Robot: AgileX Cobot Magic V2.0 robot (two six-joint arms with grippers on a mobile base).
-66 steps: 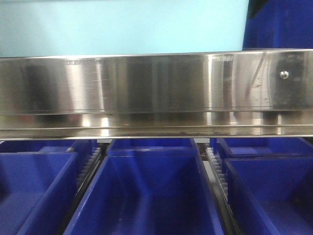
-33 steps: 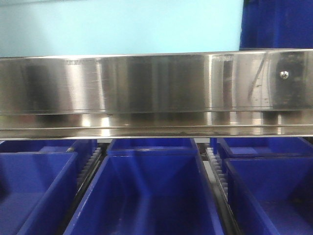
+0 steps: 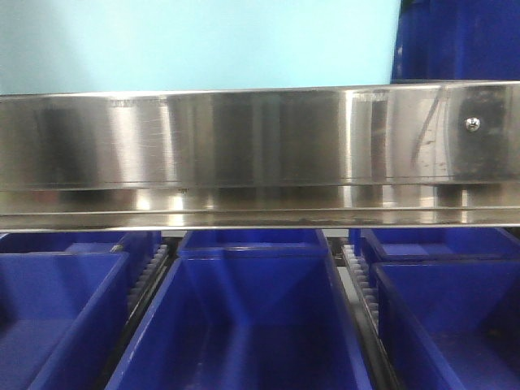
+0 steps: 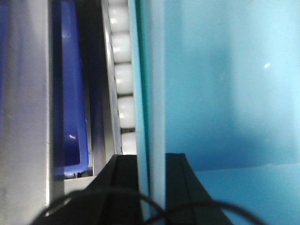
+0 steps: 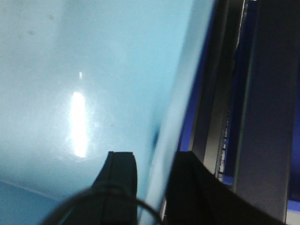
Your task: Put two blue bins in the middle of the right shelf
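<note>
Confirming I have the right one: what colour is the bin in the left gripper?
Pale, cyan-tinted blue; the bin shows best in the left wrist view.

The steel rail point(image 3: 260, 138) is brushed silver, streaked with vertical bands of glare and fine scratches. Above the rail, the pale light-blue bin point(image 3: 195, 45) is plain and unpatterned. Above the rail's right end sits a dark blue bin point(image 3: 463, 41). Below the rail, three royal blue bins point(image 3: 252, 325) are all one solid colour. The rollers point(image 4: 123, 75) are white. The left gripper point(image 4: 151, 159) and the right gripper point(image 5: 154, 159) both have black fingers.
</note>
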